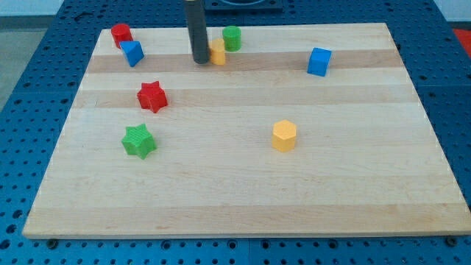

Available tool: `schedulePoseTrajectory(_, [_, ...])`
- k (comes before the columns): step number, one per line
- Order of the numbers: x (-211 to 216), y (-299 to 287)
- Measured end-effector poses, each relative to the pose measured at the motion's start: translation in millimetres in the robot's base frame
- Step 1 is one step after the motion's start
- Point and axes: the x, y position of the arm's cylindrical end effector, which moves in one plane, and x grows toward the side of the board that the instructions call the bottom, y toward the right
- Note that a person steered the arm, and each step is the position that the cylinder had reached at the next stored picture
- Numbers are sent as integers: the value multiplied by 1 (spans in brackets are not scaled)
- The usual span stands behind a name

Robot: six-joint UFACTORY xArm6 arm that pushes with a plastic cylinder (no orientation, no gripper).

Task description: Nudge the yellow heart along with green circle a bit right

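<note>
The yellow heart (218, 52) lies near the view's top, partly hidden behind my rod. The green circle (232, 37) sits just up and right of it, close to or touching it. My tip (200, 60) rests on the board against the heart's left side. The rod rises straight up out of the view's top.
A red circle (121, 34) and a blue block (132, 53) sit at the top left. A red star (152, 96) and a green star (138, 141) lie at the left. A blue cube (319, 61) is at the upper right, a yellow hexagon (284, 136) right of centre.
</note>
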Motion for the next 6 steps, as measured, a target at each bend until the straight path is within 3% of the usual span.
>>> schedulePoseTrajectory(1, [0,25])
schedulePoseTrajectory(2, [0,14])
schedulePoseTrajectory(6, [-51,44])
